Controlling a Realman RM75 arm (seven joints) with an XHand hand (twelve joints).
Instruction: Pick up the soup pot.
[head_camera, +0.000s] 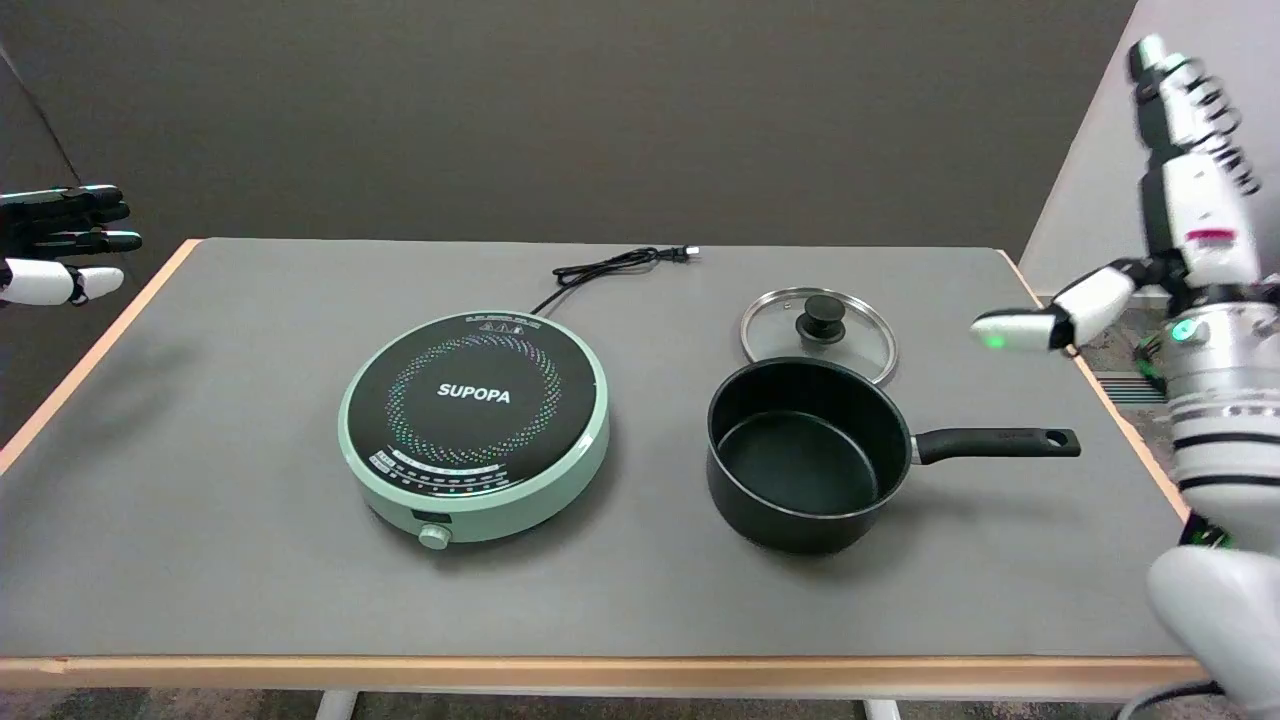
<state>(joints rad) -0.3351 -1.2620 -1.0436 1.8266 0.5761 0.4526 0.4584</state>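
Soup pot (800, 455) on table | robot hand (1170, 220) raised, well right

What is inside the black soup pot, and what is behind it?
The soup pot shows only its bare dark bottom; its near inner wall is hidden. Behind it lies the glass lid, its near edge covered by the pot's rim.

Round mint-green induction cooker (474, 425), black top marked SUPOPA, knob at front, on grey surface (200, 520), far from fingers. Black power cord (610, 265) lies coiled behind cooker, plug end loose. Glass lid (818, 334) with black knob lies flat, nearer fingers than cooker.
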